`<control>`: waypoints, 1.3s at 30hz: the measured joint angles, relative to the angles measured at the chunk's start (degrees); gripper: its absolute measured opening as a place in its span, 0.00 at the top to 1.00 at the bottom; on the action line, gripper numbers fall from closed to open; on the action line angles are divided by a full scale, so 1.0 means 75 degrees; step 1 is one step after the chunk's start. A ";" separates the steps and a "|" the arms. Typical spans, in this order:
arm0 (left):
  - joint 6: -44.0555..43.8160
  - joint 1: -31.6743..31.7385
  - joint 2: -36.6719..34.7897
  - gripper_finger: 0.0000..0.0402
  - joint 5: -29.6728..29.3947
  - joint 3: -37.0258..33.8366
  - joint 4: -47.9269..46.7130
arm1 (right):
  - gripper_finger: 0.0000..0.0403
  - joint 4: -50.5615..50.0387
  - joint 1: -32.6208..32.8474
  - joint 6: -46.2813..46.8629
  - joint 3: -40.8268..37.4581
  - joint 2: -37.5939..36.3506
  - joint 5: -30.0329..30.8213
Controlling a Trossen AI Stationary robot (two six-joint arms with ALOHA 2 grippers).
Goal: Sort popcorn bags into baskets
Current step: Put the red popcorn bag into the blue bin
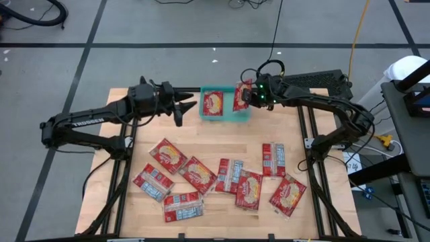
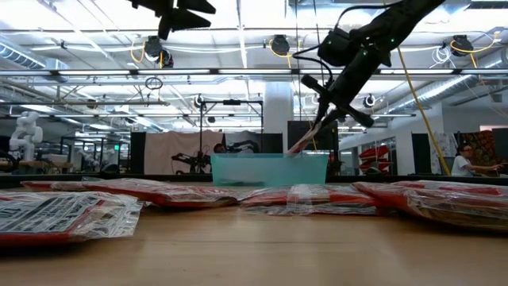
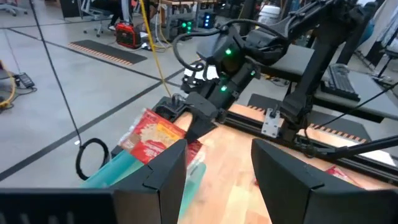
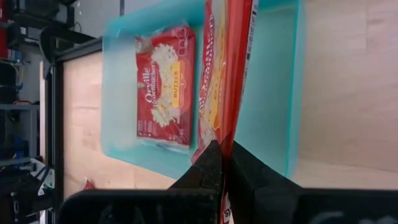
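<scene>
Popcorn bag (image 4: pixel 219 81) pinched in right pincer (image 4: pixel 227 163)

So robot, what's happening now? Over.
Right gripper shut on popcorn bag over teal basket. Left gripper open, empty, beside it. Nothing blocking.

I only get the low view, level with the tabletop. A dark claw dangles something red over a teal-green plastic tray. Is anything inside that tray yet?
Observer: Yes, one flat red popcorn packet lies face up in the teal-green plastic tray.
Operator: And the dangling thing?
Observer: Another red popcorn packet, hanging edge-down over the tray's free half, pinched in the right gripper.
Operator: Where's the other claw?
Observer: The left gripper hovers beside the tray, fingers apart and empty.
</scene>
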 joint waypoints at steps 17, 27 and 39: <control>0.0002 0.0355 0.0000 0.55 -0.0006 0.0000 -0.0074 | 1.00 0.0681 0.0158 0.0706 -0.0003 0.0662 -0.0422; 0.0557 0.0478 0.0000 0.55 0.0011 0.0000 -0.0037 | 1.00 0.0828 0.0153 0.0338 -0.0012 0.0963 -0.0562; 0.0551 0.0631 0.0000 0.55 0.0009 0.0000 -0.0028 | 0.94 0.0898 0.0152 0.0406 -0.0012 0.1339 -0.0352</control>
